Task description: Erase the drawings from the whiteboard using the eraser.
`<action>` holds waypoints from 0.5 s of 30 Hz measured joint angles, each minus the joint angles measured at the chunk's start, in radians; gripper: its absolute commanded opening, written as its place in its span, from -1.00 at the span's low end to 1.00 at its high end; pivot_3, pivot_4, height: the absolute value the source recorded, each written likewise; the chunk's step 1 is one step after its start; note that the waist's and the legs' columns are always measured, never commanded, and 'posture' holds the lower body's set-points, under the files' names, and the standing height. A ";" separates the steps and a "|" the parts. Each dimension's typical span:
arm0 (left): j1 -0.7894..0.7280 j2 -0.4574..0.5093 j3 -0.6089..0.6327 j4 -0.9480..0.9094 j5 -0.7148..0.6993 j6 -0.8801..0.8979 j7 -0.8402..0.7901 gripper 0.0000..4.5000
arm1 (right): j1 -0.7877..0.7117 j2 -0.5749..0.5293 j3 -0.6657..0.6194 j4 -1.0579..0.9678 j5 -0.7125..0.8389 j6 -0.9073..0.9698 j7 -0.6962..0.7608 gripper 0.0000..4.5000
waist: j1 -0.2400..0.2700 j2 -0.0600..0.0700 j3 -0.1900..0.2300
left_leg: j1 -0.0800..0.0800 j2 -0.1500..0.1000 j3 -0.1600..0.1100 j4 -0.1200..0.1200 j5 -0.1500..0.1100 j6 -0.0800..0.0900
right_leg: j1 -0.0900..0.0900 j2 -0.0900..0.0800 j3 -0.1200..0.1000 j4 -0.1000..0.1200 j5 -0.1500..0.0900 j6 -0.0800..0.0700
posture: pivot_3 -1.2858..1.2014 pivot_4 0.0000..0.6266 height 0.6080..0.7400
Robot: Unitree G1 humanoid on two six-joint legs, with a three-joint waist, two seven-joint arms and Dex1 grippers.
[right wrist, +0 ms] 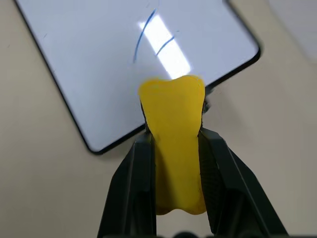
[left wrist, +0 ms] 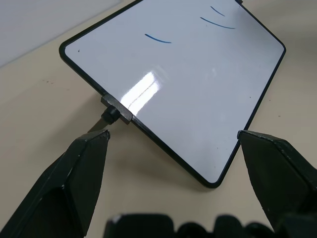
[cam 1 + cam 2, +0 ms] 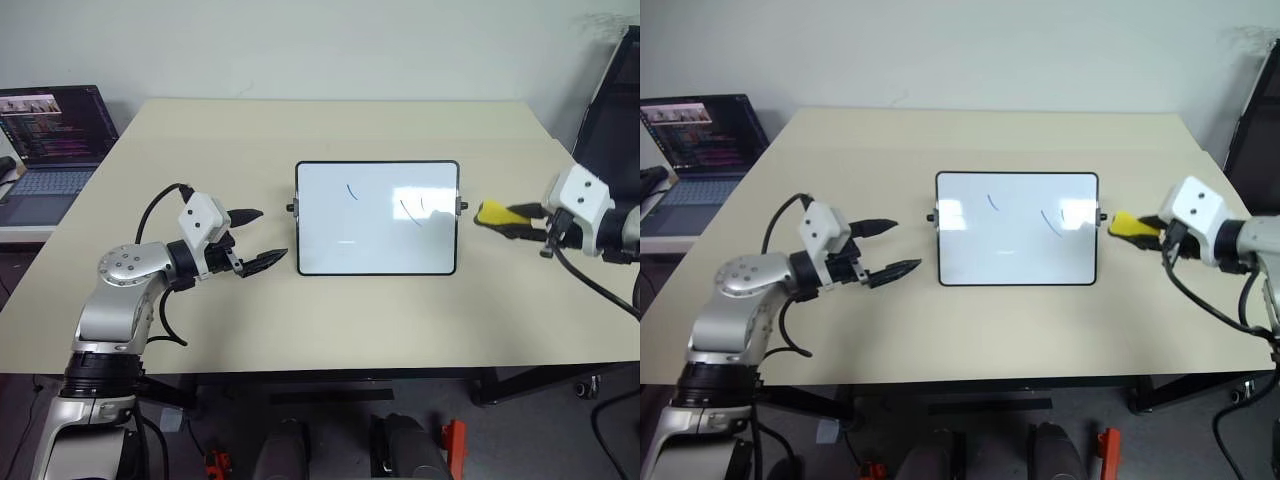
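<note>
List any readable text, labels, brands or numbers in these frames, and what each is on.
None can be read.
Laptop screen: coloured lines of text, too small to read.
Whiteboard: only the drawings, blue pen strokes, no letters or digits.
Eraser: plain yellow, no print visible.

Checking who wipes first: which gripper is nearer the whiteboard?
Right. The right gripper, shut on the eraser, is just off the whiteboard by its right edge knob. The left gripper, open, is beside the left edge, a slightly wider gap away.
</note>
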 measured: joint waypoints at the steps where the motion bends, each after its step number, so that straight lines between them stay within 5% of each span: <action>1: 0.000 -0.001 -0.001 0.000 0.000 0.000 0.000 1.00 | -0.013 0.005 0.000 -0.003 0.012 0.001 -0.001 -0.63 | 0.001 0.000 0.000 | 0.000 0.000 0.000 0.000 0.000 0.000 | 0.000 0.000 0.000 0.000 0.000 0.000 | 0.03 -0.52 1.00; 15: -0.006 -0.001 -0.001 0.001 0.001 0.000 0.004 1.00 | -0.040 0.021 0.004 -0.011 0.031 0.018 0.001 -0.63 | 0.004 0.000 0.000 | -0.001 0.000 0.000 0.000 0.000 0.000 | 0.000 0.000 0.000 0.000 0.002 -0.004 | 0.03 -0.52 1.00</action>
